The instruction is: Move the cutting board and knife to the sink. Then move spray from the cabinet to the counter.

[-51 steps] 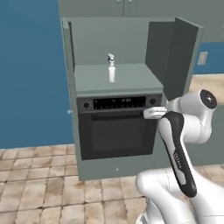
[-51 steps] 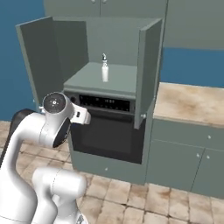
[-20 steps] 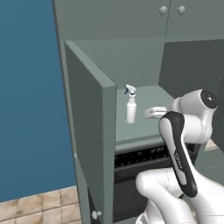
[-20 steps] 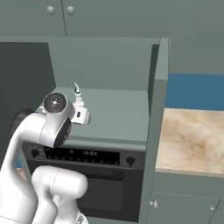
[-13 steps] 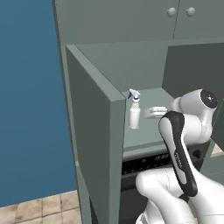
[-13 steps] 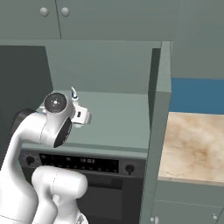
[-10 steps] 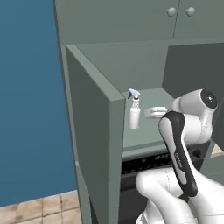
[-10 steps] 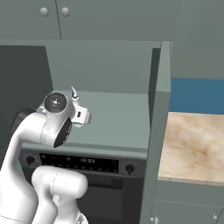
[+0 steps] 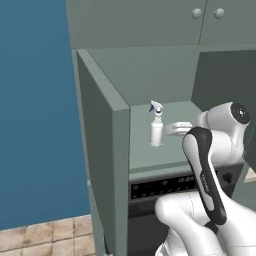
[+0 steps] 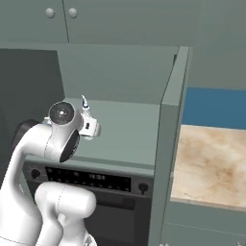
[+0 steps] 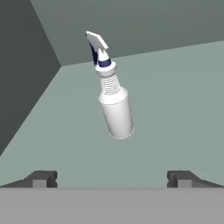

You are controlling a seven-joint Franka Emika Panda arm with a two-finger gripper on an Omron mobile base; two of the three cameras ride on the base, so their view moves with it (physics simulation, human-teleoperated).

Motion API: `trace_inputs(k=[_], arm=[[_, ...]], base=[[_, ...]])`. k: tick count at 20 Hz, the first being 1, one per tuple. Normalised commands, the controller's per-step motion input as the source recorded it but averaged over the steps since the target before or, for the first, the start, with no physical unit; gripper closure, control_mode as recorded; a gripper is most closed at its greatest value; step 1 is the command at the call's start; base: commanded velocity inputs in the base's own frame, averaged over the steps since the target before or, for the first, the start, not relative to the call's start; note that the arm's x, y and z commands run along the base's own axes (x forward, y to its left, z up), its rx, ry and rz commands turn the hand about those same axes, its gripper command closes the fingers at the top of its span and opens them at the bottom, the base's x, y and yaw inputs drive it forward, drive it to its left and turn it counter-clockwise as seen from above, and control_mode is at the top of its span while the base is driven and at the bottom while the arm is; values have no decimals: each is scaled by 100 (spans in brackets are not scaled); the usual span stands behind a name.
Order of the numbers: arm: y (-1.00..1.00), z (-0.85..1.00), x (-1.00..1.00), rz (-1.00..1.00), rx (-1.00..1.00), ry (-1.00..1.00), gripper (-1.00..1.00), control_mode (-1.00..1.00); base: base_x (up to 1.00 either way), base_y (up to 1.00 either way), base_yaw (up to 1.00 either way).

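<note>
Grey-green cabinet door stands open on my left in the left base view, and just past it the spray stands upright on the shelf above the black oven, alone and a little back from the shelf's front edge. Right of the bottle I see my gripper, level with its body and close but not touching. Through the hand view the spray sits ahead, between my two fingertips, which are spread fully wide with nothing in them. I judge the bottle light, rigid plastic, smooth and easy to tip. I would close on the plain lower body, below the ribbed neck, not on the trigger head. Farther right in the right base view lies the counter, where it belongs.
</note>
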Motion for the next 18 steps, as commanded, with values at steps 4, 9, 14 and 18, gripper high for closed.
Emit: trace_inputs(k=[4,9,14,18], arm=[[0,0,0,0,0,0,-100,100],[0,0,0,0,0,0,-100,100],[0,0,0,0,0,0,-100,100],[0,0,0,0,0,0,-100,100]], base=[[4,-1,15],[2,0,12],[7,0,9],[2,0,6]])
